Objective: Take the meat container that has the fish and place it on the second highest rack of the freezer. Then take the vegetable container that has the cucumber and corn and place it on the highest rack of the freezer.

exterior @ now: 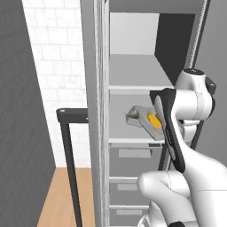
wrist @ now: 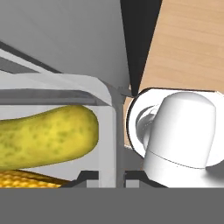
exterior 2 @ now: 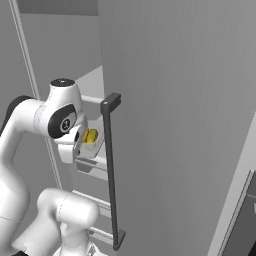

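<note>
My gripper is shut on the clear side wall of the vegetable container. Inside it lie a yellow-green cucumber and, below that, corn. In the left base view this container hangs tilted inside the open freezer, between the highest rack and the second highest rack, with my forearm covering its right part. Just left of it a clear container holding a grey fish sits at the second highest rack's level. The right base view shows the corn beside my hand.
The freezer door stands open on the right, with a tall dark handle. Another dark bar handle stands left of the freezer. Drawers fill the space under the racks. Wooden floor lies below on the left.
</note>
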